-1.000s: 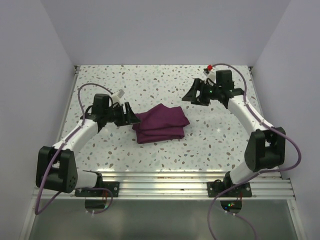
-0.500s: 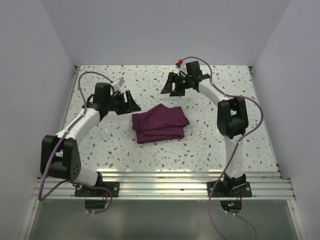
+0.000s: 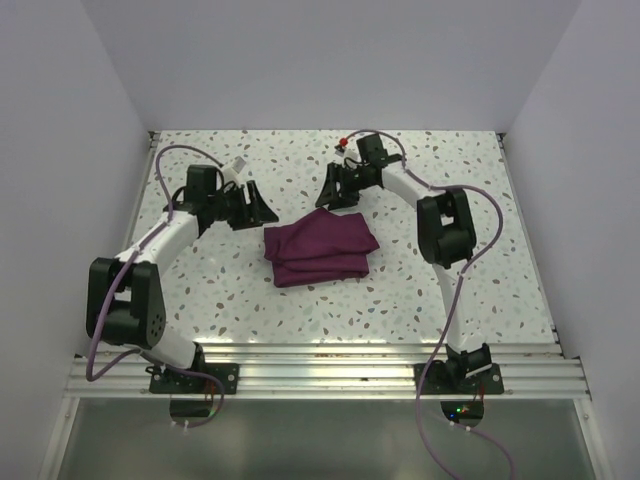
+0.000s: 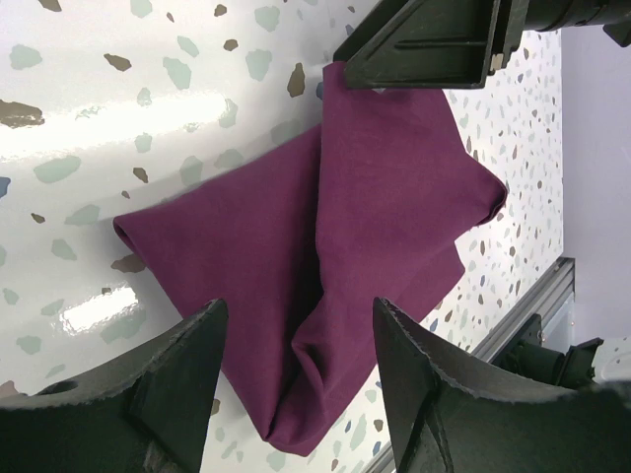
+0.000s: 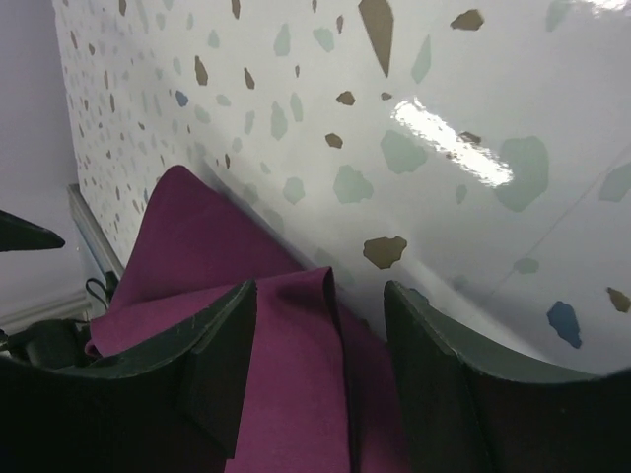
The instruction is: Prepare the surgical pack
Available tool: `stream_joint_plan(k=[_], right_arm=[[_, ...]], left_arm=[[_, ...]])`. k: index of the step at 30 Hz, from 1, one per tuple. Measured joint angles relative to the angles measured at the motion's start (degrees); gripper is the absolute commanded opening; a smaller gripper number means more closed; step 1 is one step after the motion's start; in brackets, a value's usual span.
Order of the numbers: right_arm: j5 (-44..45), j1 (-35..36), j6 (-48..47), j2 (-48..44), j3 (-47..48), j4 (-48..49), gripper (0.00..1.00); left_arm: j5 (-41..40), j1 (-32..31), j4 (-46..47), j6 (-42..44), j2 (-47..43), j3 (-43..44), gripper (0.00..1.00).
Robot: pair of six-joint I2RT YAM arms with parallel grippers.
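The surgical pack (image 3: 320,245) is a folded dark magenta cloth bundle lying mid-table; no tray, instruments or gauze show. My left gripper (image 3: 256,208) hovers just off the bundle's left far corner, open. In the left wrist view the cloth (image 4: 375,197) lies beyond the left gripper (image 4: 298,307), whose jaws stand wide with nothing between them. My right gripper (image 3: 332,190) is at the bundle's far edge, open. In the right wrist view a raised fold of cloth (image 5: 286,365) lies between the spread fingers of the right gripper (image 5: 317,291), which do not touch it.
The speckled white tabletop (image 3: 420,270) is walled at left, right and back. A ribbed aluminium rail (image 3: 330,370) runs along the near edge by the arm bases. The right gripper's black finger (image 4: 424,44) shows across the cloth in the left wrist view.
The right arm has swung left from the back right corner to the bundle's far edge, and its jaws have narrowed a little. The left gripper has shifted slightly toward the back.
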Motion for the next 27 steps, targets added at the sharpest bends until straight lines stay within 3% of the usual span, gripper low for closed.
stream_joint_plan(k=[8, 16, 23, 27], right_arm=[[-3.45, 2.12, -0.11, 0.24, -0.02, -0.17, 0.46], [-5.92, 2.25, 1.88, 0.24, -0.66, 1.38, 0.12], [-5.84, 2.25, 4.02, -2.56, -3.61, 1.16, 0.06], [-5.84, 2.25, 5.03, -11.93, -11.96, 1.03, 0.06]], left_arm=[[1.46, 0.11, 0.74, -0.17, 0.48, -0.22, 0.63], [1.75, 0.46, 1.25, -0.31, 0.48, -1.77, 0.62], [1.38, 1.92, 0.81, -0.28, 0.02, -1.62, 0.62], [1.16, 2.99, 0.07, -0.33, -0.79, -1.60, 0.62]])
